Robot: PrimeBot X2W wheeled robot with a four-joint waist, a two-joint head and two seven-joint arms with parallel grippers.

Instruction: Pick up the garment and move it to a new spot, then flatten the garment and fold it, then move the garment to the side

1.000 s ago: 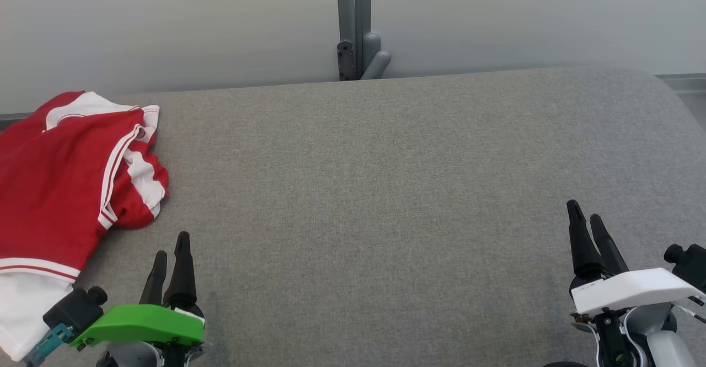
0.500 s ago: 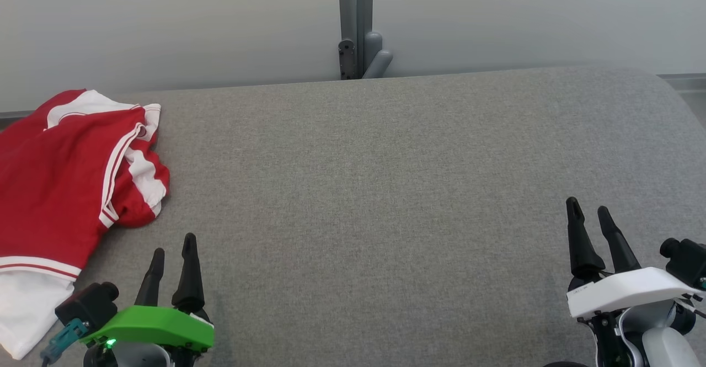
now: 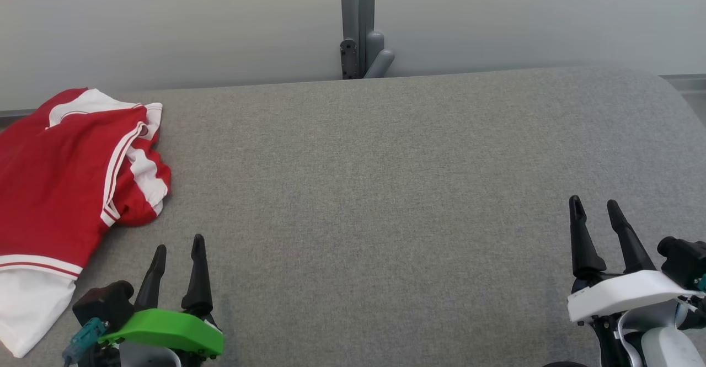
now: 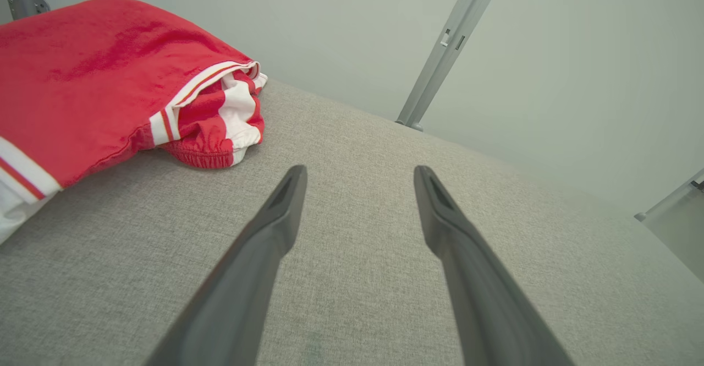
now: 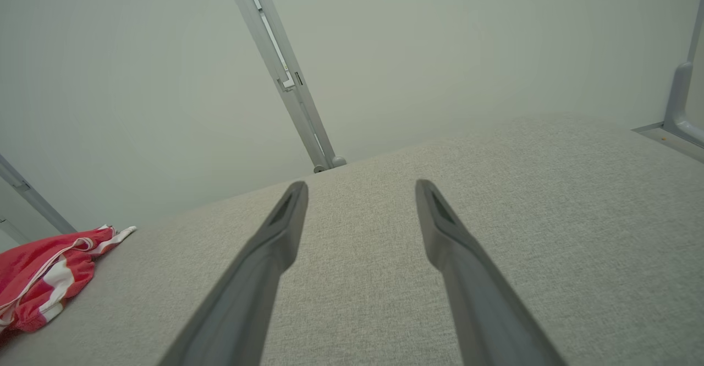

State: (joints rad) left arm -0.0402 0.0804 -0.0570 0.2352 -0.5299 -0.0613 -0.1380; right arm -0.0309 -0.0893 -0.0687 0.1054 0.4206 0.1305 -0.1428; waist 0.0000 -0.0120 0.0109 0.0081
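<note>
Head view: red-and-white garment (image 3: 60, 174) seen lying at left end of grey padded surface (image 3: 386, 190). Left gripper (image 3: 179, 243) held near it, fingers spread, empty. Right gripper (image 3: 593, 201) likewise spread, well apart.

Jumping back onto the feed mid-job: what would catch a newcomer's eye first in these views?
The red and white garment stands out, heaped at the left edge of the grey table. Next, low in the head view, the green-covered left end effector sits open just beside it without touching, and the white-covered right end effector sits open far to the right.
</note>
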